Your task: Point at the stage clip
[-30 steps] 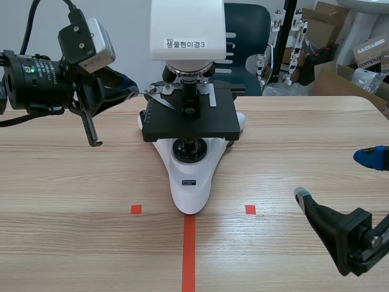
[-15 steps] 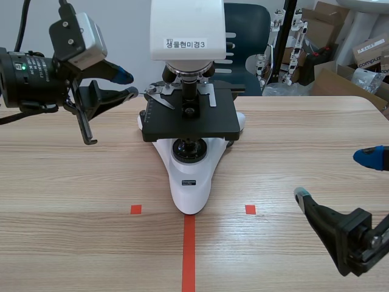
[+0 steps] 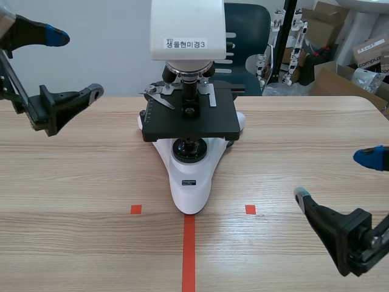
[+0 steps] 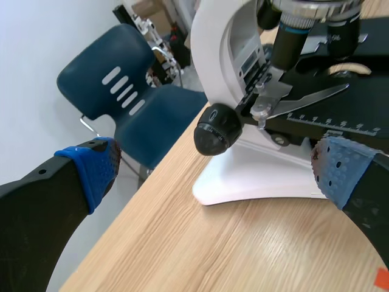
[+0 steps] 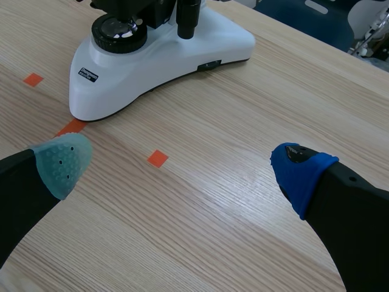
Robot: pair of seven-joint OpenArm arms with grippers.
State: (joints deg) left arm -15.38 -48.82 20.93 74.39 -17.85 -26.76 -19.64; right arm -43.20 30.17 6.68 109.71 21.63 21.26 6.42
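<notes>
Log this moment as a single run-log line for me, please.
task: point at stage clip | left gripper: open, beside microscope, apart from clip | right gripper: open, far from microscope | status: nothing pointed at

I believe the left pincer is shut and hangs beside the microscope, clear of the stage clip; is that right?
Not quite: the left pincer is open, not shut, spread wide with nothing in it, as the left wrist view shows. It does hang beside the microscope, clear of the stage clip.
</notes>
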